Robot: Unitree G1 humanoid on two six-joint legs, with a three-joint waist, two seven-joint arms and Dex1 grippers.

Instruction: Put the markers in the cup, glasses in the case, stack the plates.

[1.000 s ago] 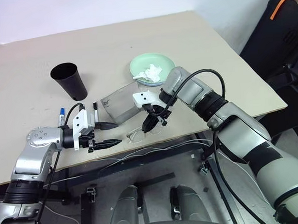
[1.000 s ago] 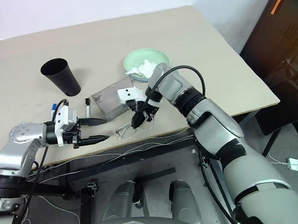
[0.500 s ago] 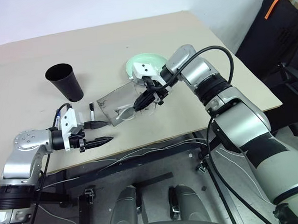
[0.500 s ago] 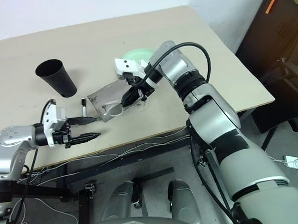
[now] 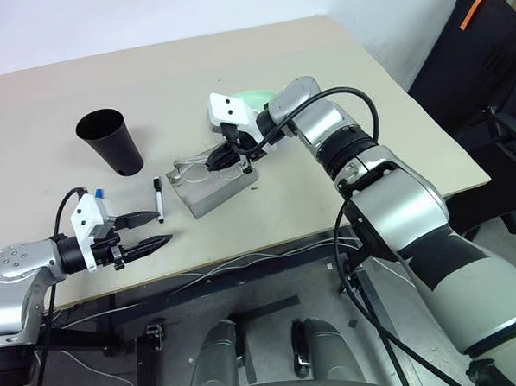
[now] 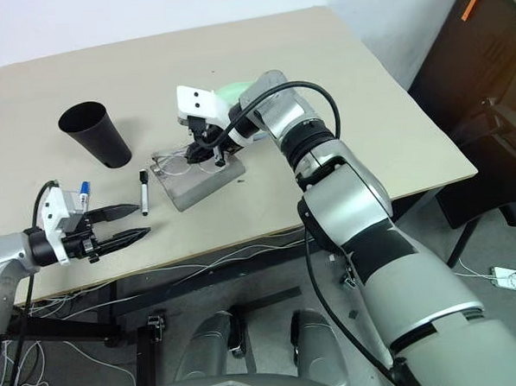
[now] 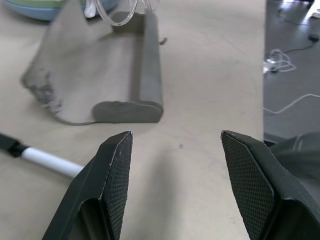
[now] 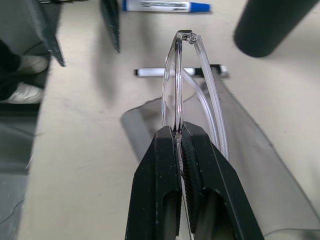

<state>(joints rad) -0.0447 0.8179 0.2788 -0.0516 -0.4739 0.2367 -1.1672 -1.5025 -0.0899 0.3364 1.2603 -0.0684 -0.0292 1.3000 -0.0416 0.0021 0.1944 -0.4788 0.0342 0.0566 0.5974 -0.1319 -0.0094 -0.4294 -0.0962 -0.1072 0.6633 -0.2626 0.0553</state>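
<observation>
Glasses [image 5: 196, 166] step: our right end effector [image 5: 224, 157], clamped on them at frame centre, must lower into case [image 5: 216, 188]; left end effector [image 5: 149, 232] gapes empty.

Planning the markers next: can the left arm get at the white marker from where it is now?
Probably yes. The left gripper is open and empty, and the white marker lies flat on bare table just ahead of its fingers. The case sits off to one side, nothing between.
</observation>
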